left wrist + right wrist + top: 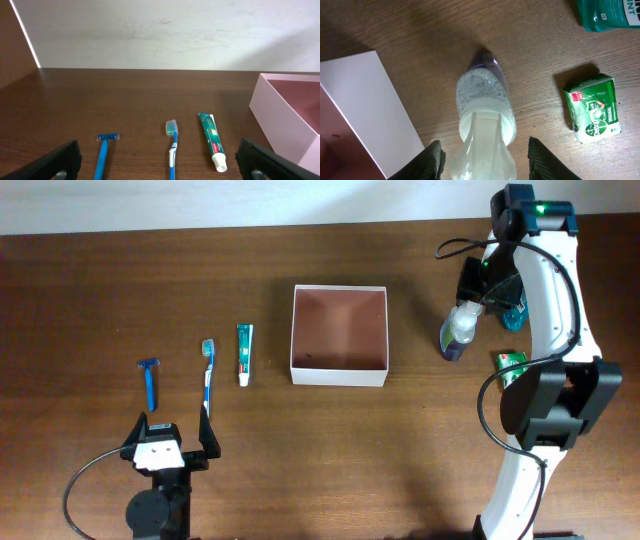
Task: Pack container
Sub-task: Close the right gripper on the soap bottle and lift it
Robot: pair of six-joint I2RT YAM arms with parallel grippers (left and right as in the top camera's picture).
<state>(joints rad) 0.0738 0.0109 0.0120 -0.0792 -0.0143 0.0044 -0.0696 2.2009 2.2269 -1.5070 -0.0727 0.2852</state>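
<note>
Right gripper (485, 159) hangs right over the pump bottle (482, 95), jaws apart and straddling its pale top, with a thin strip of wood showing on each side, so nothing is clamped. That bottle stands upright on the table (90, 300), speckled liquid inside, dark bluish base. Just beside it lies a green soap packet (592, 107), and a teal pack (610, 12) peeks in at the frame's edge. Over to the container (338, 376): it sits mid-table, well left of the bottle, white walls, reddish-brown inside. Left of it, in a neat row, lie the toothpaste tube (244, 353), the toothbrush (207, 375) and the blue razor (150, 380). Left gripper (173, 430) waits at the near edge, jaws spread wide, gripping nothing, pointing at that row.
</note>
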